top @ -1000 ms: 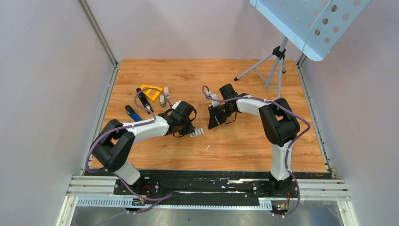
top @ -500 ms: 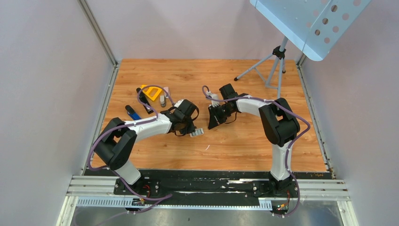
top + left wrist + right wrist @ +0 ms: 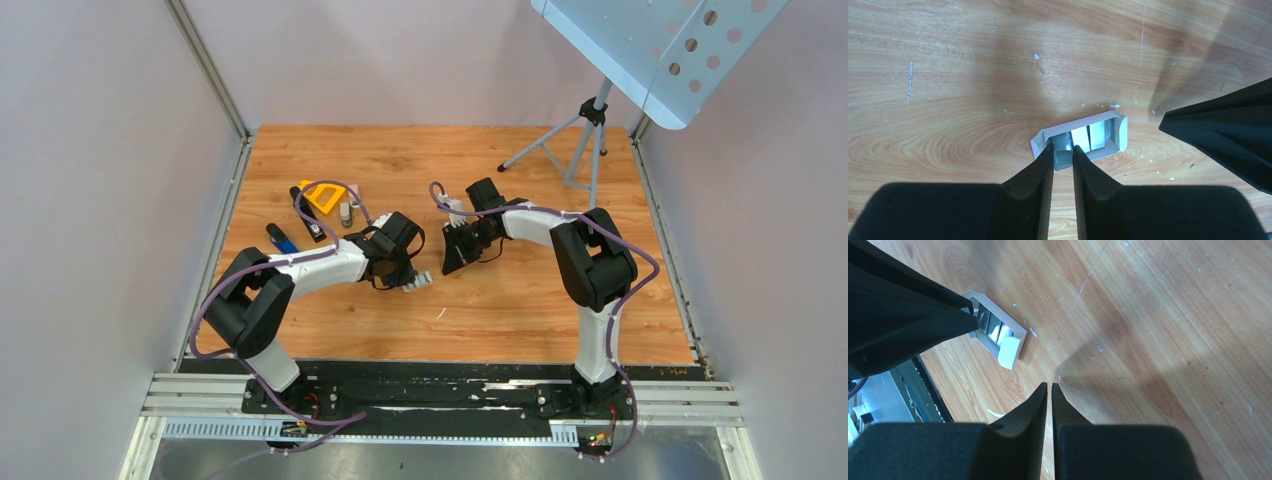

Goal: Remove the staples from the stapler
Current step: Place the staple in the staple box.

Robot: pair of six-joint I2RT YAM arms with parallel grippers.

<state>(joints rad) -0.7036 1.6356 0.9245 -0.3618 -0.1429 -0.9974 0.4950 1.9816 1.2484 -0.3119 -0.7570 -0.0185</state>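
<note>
the wooden desk (image 3: 520, 320) was shut in by pale walls on the left, right and far sides, with a black and silver mounting rail (image 3: 450, 398) along its near edge. bare wood stretched wide across the right half and along the near strip. a grey tripod stand (image 3: 580, 140) stood at the far right corner. a cluster of small things sat at the far left, a yellow piece (image 3: 325, 200) among darker ones. which of those dark things was the stapler could not be told.

near the middle, a small white card box (image 3: 1120, 131) lay flat on the desk, holding shiny grey strips of staples (image 3: 1096, 136). the left gripper (image 3: 1063, 150) stood over the box's left end. its jaws were close together and clamped on one grey staple strip (image 3: 1063, 159) that sat inside the box. the right gripper (image 3: 1049, 386) hung just to the far right of the box, apart from it. its jaws were almost together, with only a thin slit between them and nothing in them, and they pointed at bare wood.
</note>
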